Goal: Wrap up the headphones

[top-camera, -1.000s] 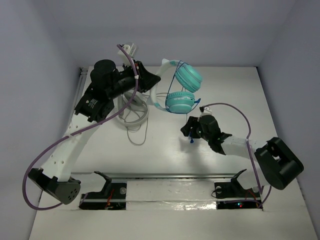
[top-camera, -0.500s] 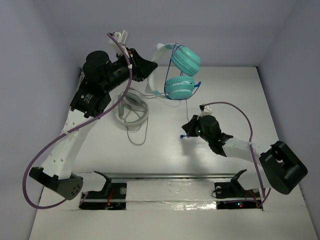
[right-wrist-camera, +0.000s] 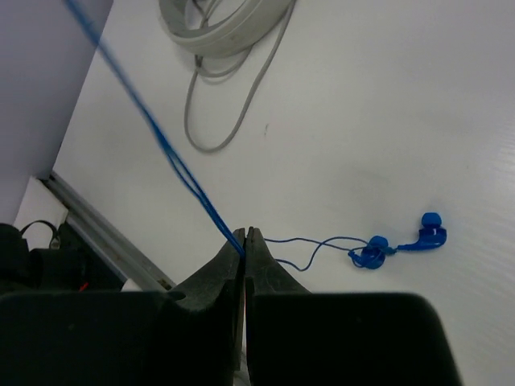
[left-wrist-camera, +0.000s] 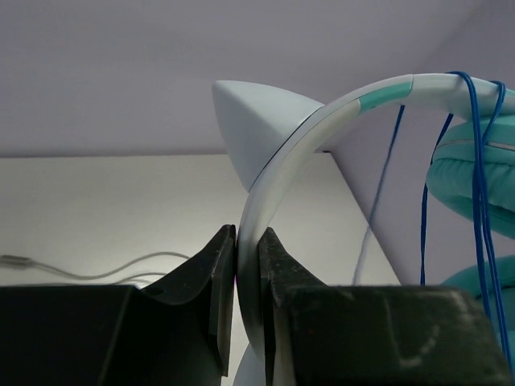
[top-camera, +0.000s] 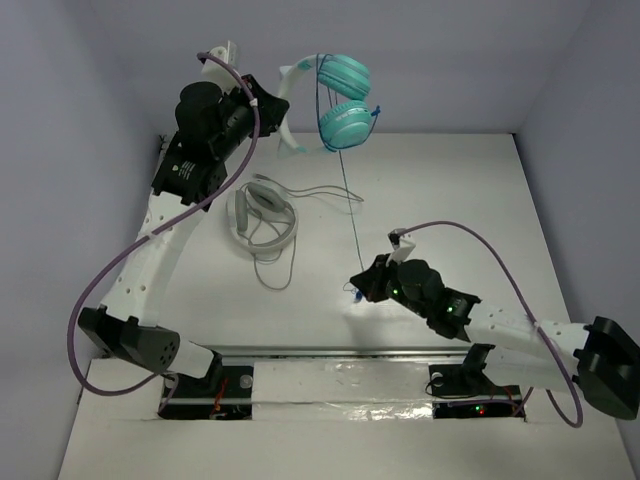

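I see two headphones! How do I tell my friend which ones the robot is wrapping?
Find the left arm by the back wall: the left gripper is shut on a white headband, holding the headphones above the table. Only these have round teal ear cups and a blue cord running down to the right gripper; the other pair, lying on the table, is pale grey.

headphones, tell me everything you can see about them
The headphones hang in the air, clear of the table: two round teal ear cups close together on a thin white, plastic-looking headband with a teal section. The left gripper is shut on the headband. A thin blue cord, looped over the band, runs taut down to the right gripper, shut on it; its end with two small blue earbuds lies on the table.
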Robot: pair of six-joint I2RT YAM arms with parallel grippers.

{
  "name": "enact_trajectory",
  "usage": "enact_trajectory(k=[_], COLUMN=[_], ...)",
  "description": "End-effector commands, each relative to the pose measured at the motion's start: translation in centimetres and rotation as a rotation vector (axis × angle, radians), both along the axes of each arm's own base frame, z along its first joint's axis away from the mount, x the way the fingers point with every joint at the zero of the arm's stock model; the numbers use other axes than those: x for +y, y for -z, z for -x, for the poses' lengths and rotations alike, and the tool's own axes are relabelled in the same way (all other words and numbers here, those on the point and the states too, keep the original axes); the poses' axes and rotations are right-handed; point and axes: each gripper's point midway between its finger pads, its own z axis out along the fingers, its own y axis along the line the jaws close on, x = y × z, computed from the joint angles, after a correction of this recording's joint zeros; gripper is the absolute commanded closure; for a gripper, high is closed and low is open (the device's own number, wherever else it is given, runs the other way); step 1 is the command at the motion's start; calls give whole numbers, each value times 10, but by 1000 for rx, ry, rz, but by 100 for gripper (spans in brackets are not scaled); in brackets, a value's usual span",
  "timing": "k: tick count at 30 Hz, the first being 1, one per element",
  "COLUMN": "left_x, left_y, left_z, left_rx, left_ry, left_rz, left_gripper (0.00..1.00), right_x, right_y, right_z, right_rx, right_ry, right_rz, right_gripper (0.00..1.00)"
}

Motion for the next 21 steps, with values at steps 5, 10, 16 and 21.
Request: enact_trajectory(k=[5,10,16,21], left_x=[53,69,89,92], left_y=[-50,-9,52,97], left_z=[-39,-72,-92,-108], left_rx=[-160,-100,-16,51], left_ry=[-330,-465,-584,-619], left_rz=[39,-89,-258,-411], left_gripper=[100,100,100,100], right_x=[-4,0,9,20], right_y=[-7,-26,-58,-68], right_z=[36,56,68,81], right_rx=[43,35,14,-10], right_ry=[-13,-48,-107,-160], right_rz=[44,102,187,300], right_gripper=[100,100,100,100])
